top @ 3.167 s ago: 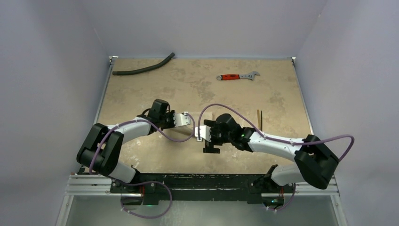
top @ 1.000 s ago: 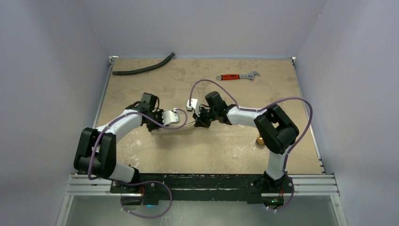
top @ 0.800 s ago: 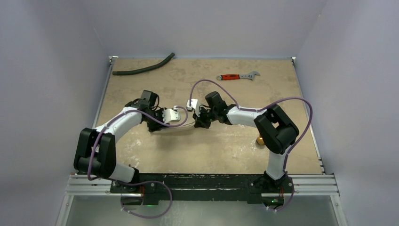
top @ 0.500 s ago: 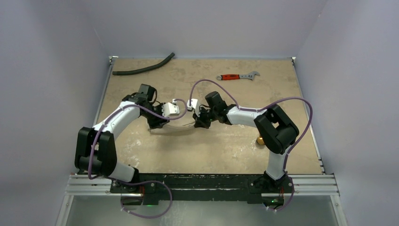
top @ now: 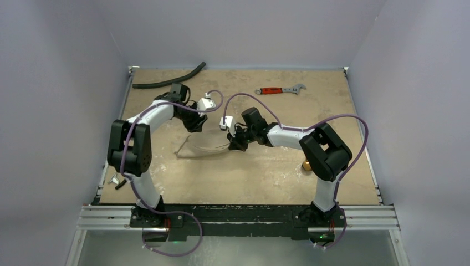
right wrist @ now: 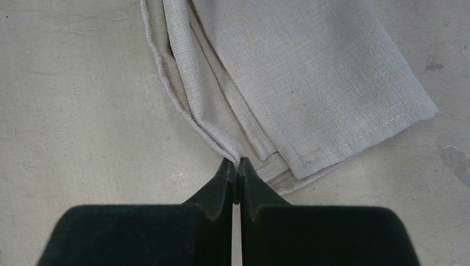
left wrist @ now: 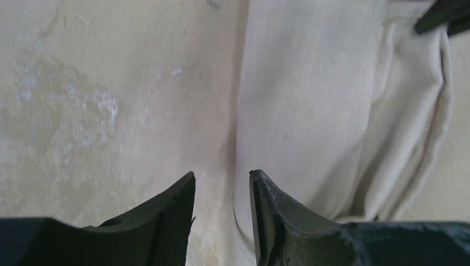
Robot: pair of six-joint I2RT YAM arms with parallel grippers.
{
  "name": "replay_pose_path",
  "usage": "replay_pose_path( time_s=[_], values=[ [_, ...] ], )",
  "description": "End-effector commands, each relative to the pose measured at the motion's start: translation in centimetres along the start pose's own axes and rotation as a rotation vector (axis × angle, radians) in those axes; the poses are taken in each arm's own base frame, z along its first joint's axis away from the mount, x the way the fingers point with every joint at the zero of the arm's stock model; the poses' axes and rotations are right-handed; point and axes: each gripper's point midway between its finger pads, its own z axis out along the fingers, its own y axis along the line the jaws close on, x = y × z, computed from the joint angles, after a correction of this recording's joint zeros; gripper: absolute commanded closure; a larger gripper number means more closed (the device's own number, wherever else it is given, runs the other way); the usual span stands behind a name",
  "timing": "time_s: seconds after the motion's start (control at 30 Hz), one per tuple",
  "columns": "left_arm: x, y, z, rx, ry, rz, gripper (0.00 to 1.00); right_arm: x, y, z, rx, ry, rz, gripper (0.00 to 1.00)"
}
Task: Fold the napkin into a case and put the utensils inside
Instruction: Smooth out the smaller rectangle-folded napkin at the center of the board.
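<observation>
- Filling most of the top view, the bench (top: 249, 183) has a tan, mottled top with paler scuffed patches. Plain lavender-grey walls (top: 249, 27) close it in on the far side, left and right.
- An aluminium rail (top: 238, 213) runs along the near edge and carries both arm bases.
- A curved black hose (top: 169, 81) lies at the far left corner. A red-handled adjustable wrench (top: 280, 90) lies near the far edge, right of the middle.
- The napkin (top: 202, 147) lies folded in several layers near the middle of the bench, flat on the bare top.
- The right gripper (right wrist: 236, 162) has its jaws pressed together on the napkin's folded right-hand edge, with the layers bunched at the tips.
- The left gripper (left wrist: 221, 177) hangs over the napkin's far side. Its jaws are apart with nothing between them, one finger over bare bench and the other over cloth.
- Of the utensils (top: 305, 165), a small gold bit shows, toward the right edge just beside the right arm's elbow.
</observation>
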Motion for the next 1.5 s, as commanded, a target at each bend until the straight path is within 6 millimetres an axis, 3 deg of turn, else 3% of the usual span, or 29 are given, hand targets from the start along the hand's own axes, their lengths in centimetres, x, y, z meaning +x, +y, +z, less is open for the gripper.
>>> replay_pose_path(
  time_s=[0.0,0.43,0.67,0.97,1.17,1.47],
  values=[
    [-3.4,2.0,2.6,-0.019,-0.075,-0.074,0.61,-2.0,-0.4,0.0,-0.007,-0.041,-0.007,1.00],
    [-3.3,1.6,7.2,0.020,-0.044,-0.097,0.64,-2.2,-0.7,0.3,-0.005,-0.044,0.005,1.00],
    [-2.5,-1.4,8.4,0.047,0.015,0.020,0.67,-3.1,-1.1,0.4,0.004,-0.054,0.013,1.00],
    [-0.5,-3.5,8.3,0.103,0.059,0.061,0.74,-4.0,-1.8,0.4,0.018,-0.050,0.013,1.00],
    [-0.2,-1.9,7.7,-0.006,0.074,0.050,0.76,-3.5,-0.8,-0.4,0.013,-0.057,0.033,1.00],
    [-3.1,-0.8,5.4,-0.003,0.030,-0.008,0.74,-2.6,-0.3,-0.6,0.016,-0.051,0.053,1.00]
  ],
)
